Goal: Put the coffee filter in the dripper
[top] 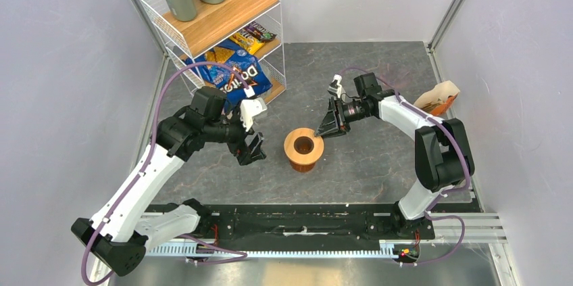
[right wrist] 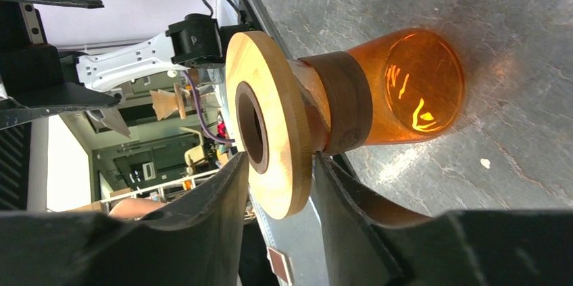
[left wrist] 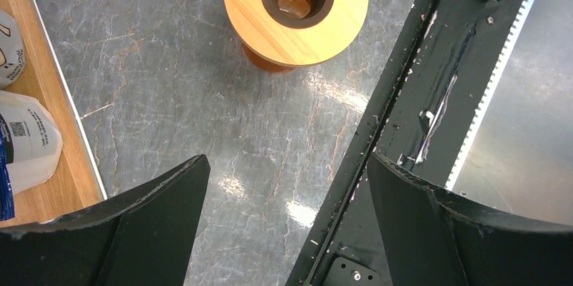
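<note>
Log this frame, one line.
left gripper: open, empty | right gripper: partly open, opening at ring rim | ring: on beaker

Robot lab cell: panel walls [top: 61, 63], mounting rail [top: 290, 253].

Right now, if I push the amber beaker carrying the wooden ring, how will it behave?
Probably top-heavy: the wide wooden ring overhangs the narrower amber beaker, so it may tip. It looks like glass, likely fragile and slippery.

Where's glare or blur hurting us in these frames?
Left wrist: glare patches on the table, left gripper soft-edged. Right wrist: amber beaker glows, bright streaks inside; right gripper blurred at the wooden ring. Top external: even light, soft shadows.
</note>
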Action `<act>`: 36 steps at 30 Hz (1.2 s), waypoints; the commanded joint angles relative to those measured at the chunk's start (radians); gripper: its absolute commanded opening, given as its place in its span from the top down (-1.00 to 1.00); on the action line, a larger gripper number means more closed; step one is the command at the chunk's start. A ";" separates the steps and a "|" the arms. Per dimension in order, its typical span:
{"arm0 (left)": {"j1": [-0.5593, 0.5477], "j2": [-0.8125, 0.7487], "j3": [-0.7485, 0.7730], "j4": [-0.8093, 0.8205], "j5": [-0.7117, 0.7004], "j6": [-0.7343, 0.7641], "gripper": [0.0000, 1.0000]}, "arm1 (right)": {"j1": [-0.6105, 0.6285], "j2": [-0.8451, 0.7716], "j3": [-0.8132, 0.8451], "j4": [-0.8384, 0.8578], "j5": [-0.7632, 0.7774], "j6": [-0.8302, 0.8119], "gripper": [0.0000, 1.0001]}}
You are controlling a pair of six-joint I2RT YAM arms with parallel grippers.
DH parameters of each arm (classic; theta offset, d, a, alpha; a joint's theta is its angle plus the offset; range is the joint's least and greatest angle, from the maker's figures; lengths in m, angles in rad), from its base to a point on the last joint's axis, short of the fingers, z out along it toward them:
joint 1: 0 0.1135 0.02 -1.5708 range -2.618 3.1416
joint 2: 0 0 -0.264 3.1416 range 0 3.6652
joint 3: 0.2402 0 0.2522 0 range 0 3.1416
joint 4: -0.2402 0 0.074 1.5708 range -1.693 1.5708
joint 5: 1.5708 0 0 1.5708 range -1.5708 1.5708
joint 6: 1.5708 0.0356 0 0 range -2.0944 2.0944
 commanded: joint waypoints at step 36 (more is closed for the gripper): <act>-0.064 0.133 -0.296 0.401 0.127 0.381 -0.88 | 0.077 -0.372 -0.116 -0.238 0.404 -1.021 -0.90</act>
